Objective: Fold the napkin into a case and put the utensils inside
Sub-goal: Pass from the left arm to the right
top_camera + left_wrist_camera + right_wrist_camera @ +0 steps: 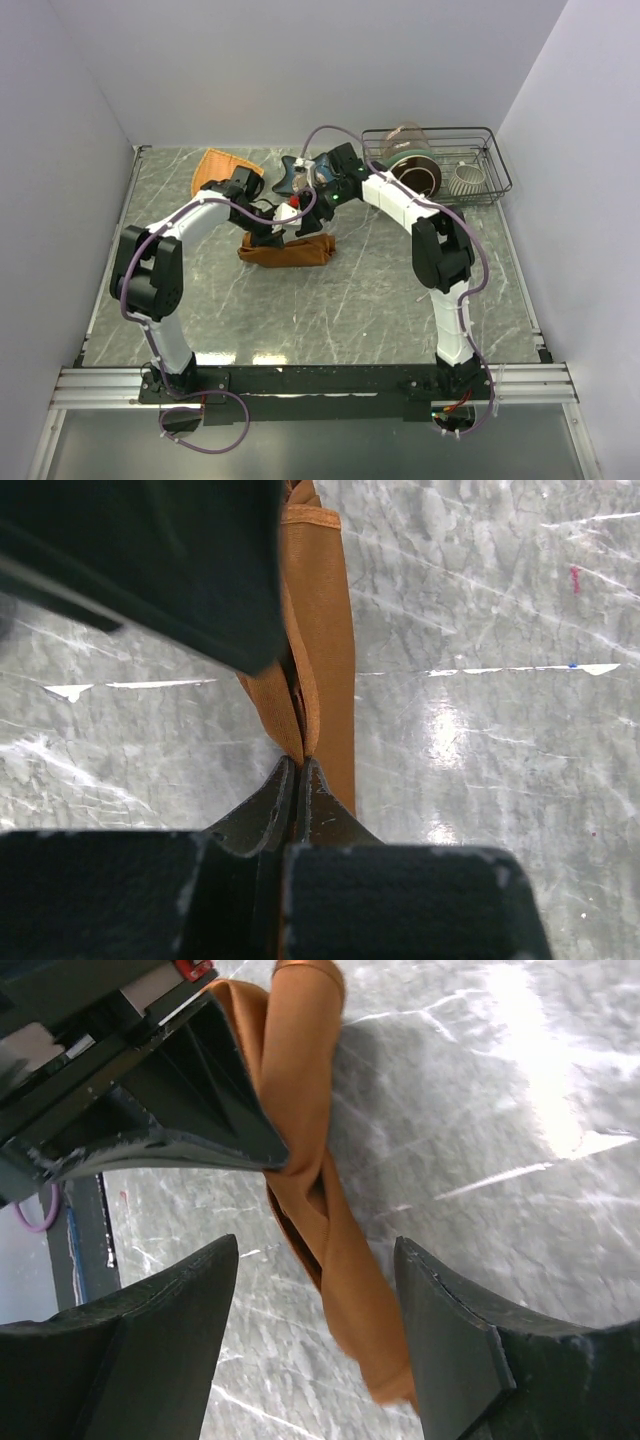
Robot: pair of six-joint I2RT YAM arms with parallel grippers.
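The rust-orange napkin (pixel 290 252) lies folded into a narrow strip in the middle of the table. My left gripper (pixel 272 232) is shut on its upper layers; in the left wrist view the jaws (pixel 300 765) pinch the cloth (pixel 325 630) between their tips. My right gripper (pixel 305 222) is open just above the same strip. In the right wrist view the cloth (pixel 350 1290) hangs between its spread jaws (pixel 315 1245) and touches neither finger clearly. The left gripper's fingers (pixel 200 1090) show there, clamped on the cloth. No utensils are in view.
A lighter orange napkin folded into a triangle (pixel 225 168) lies at the back left. A wire rack (pixel 495 160) at the back right holds a glass jar, a dark bowl and a white cup. White walls close in the table.
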